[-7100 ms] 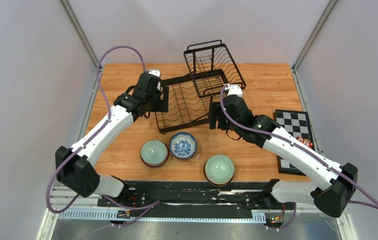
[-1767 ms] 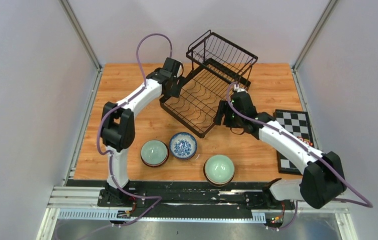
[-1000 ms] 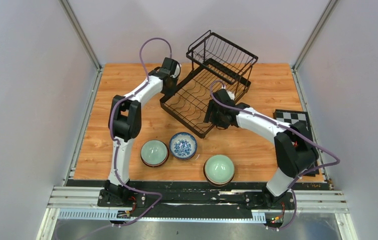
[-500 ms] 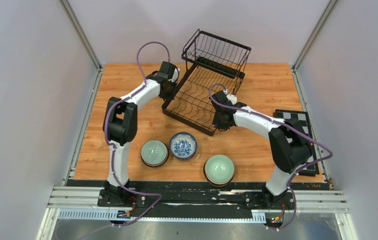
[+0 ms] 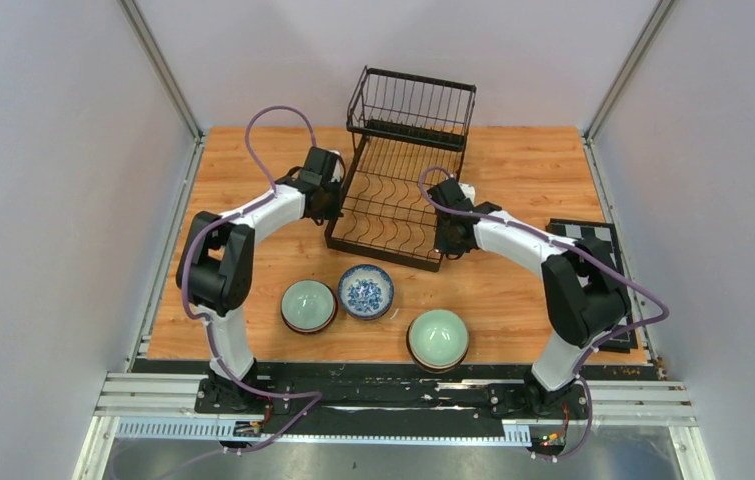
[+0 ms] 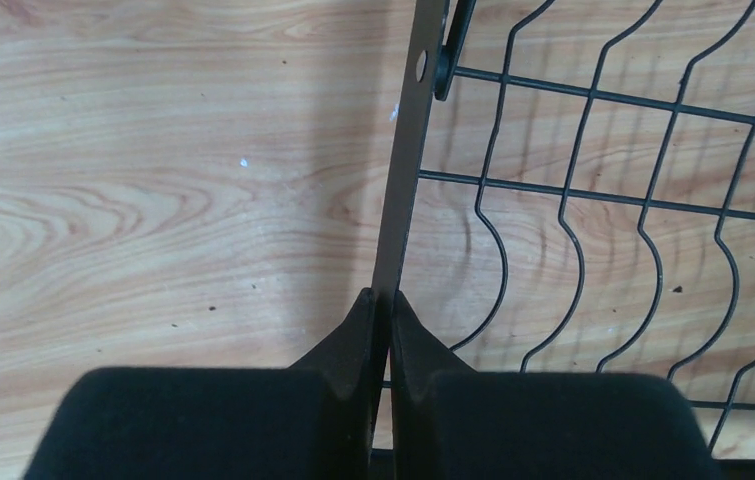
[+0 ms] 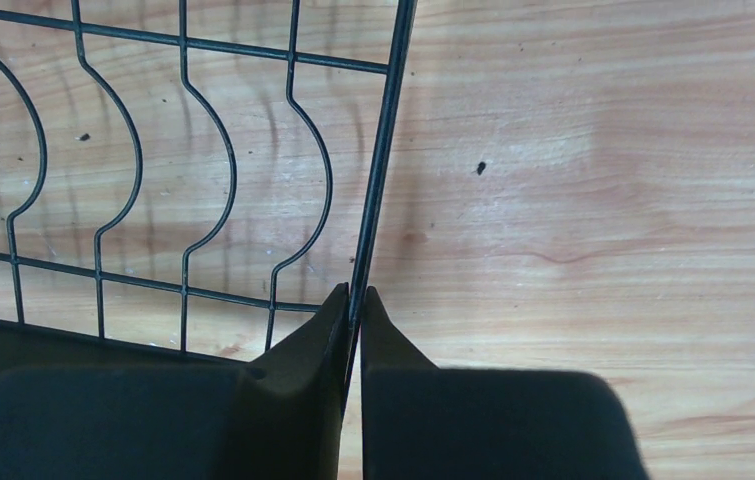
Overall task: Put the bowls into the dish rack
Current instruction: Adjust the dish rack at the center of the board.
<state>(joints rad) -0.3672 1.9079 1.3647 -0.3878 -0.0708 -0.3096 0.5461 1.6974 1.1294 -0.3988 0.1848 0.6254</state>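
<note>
Black wire dish rack (image 5: 393, 205): stands on the far middle of the wooden table (image 5: 243, 180). Slotted base tier lies flat toward the arms. Smaller basket tier is raised at the far end.
left gripper (image 5: 327, 203): at the rack's left rim, toward the front corner. In the wrist view the fingers (image 6: 353, 335) are pinched together on the flat side bar, which runs up and away from the closed tips. Wavy slot wires lie to the right of the bar, bare wood to the left.
right gripper (image 5: 450, 236): at the rack's right rim, near the front corner. In the wrist view the fingers (image 7: 318, 340) are clamped on the thin edge wire. Slot wires lie to the left, bare wood to the right.
bowls: three, all on the table on the near side of the rack and clear of it, mouths up.
left green bowl (image 5: 308, 305): just beside the blue-and-white bowl (image 5: 366, 291), rims close. Contact not certain.
right green bowl (image 5: 438, 338): closest to the table's near edge, apart from the other two.
checkered board (image 5: 593, 238): at the table's right edge, mostly hidden behind the right arm.
</note>
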